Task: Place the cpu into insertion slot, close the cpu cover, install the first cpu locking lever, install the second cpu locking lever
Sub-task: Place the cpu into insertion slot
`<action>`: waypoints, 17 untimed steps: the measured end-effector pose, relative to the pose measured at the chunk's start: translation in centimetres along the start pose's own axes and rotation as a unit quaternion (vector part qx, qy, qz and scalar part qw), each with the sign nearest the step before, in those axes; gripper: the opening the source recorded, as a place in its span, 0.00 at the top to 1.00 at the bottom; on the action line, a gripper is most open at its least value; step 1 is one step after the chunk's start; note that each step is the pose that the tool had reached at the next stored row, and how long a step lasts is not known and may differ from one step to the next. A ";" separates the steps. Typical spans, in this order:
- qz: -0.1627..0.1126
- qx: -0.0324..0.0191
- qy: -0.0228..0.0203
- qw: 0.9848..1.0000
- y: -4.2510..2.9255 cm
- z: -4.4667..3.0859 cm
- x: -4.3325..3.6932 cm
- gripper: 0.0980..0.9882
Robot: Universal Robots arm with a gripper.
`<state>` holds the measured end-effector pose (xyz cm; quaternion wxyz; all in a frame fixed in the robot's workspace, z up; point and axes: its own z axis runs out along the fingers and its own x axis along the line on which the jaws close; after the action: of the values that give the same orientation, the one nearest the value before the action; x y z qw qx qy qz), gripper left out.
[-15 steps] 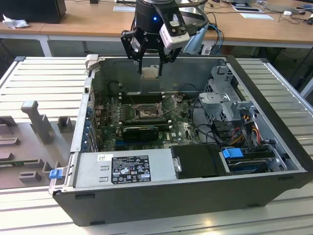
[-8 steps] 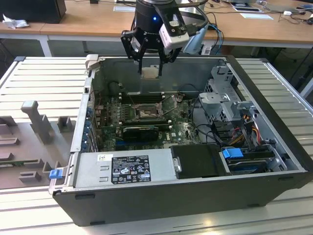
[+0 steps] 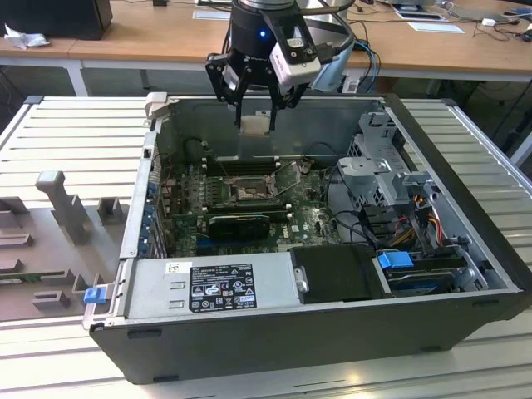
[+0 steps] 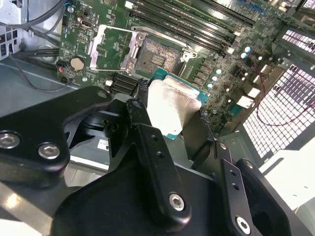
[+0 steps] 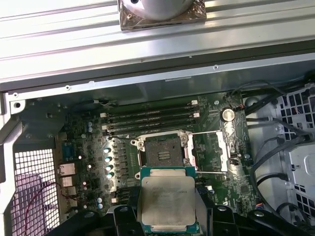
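1. Tool point(image 3: 254, 118) grip comes first: it is gripping the cpu point(image 5: 167, 199) by two opposite edges, with the pale silvery face turned toward the first wrist view and a thin green rim showing around it
2. The cpu hangs in the air above the green circuit board point(image 5: 93, 162) and touches nothing below it. In the first wrist view it sits just short of the insertion slot, and its edges run roughly parallel to the slot's rim
3. The insertion slot point(image 5: 161, 153) lies open, with its dark centre bare inside the grey metal rim. To my judgement, a good placement keeps the chip flat and square to that rim. It should be centred over the opening before any descent and then lowered straight, without sliding sideways, since the contact field looks delicate. Corner marks and notches are too small to tell, so orientation cannot be checked from here
4. The cpu cover point(image 5: 210, 152) is swung open just beside the slot, and board shows through its square cut-out. It seems clear of the path down, though the finger on that side probably has little room to spare
5. Beyond the slot run the long black memory slots point(image 5: 150, 118), near its far rim. That edge deserves care too
6. Farthest out, the computer case point(image 3: 349, 332) lies open on the ribbed metal bench point(image 3: 75, 133)
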<state>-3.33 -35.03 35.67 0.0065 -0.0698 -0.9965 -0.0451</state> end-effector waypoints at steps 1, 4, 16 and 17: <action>0.000 0.000 0.000 1.000 0.00 0.00 0.00 0.52; 0.005 0.000 0.000 1.000 0.00 0.03 -0.01 0.52; 0.031 0.000 -0.003 1.000 -0.01 0.08 0.00 0.52; 0.032 0.000 -0.003 0.999 -0.01 0.08 0.00 0.52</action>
<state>-3.33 -35.03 35.59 0.0050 -0.1020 -0.9938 -0.0450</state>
